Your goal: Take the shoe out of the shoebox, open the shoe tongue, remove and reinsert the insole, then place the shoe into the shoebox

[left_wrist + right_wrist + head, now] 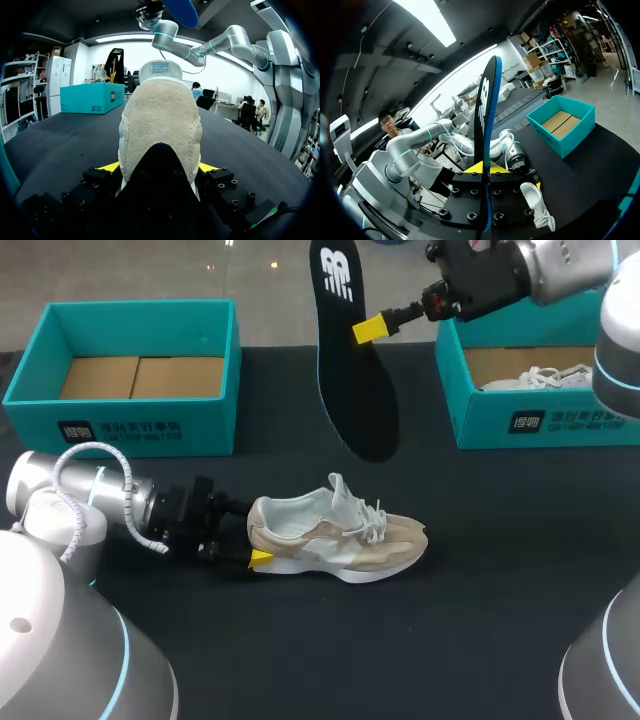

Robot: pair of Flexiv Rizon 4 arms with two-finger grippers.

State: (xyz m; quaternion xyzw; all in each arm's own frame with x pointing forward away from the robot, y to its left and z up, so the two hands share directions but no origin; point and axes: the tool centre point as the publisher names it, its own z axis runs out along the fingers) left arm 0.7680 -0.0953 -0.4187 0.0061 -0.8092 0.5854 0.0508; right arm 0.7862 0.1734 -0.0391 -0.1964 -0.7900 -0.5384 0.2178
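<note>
- One black worktop (480, 580).
- Two teal boxes at the back: the left box (130, 430), and the right box (500, 420) with one white shoe (535, 378) inside.
- One tan shoe (335, 535) lies mid-worktop, its heel squeezed by the left tool (159, 167).
- One black insole (350, 370) hangs high, pinched by the right tool (484, 169).

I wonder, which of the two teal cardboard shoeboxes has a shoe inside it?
The teal shoebox on the robot's right, which holds a white laced shoe; the left teal shoebox shows only its bare brown cardboard floor.

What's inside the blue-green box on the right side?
A white shoe lies on the brown cardboard bottom of the box. The front wall hides the shoe's lower part, and the right arm covers the box's right end.
</note>
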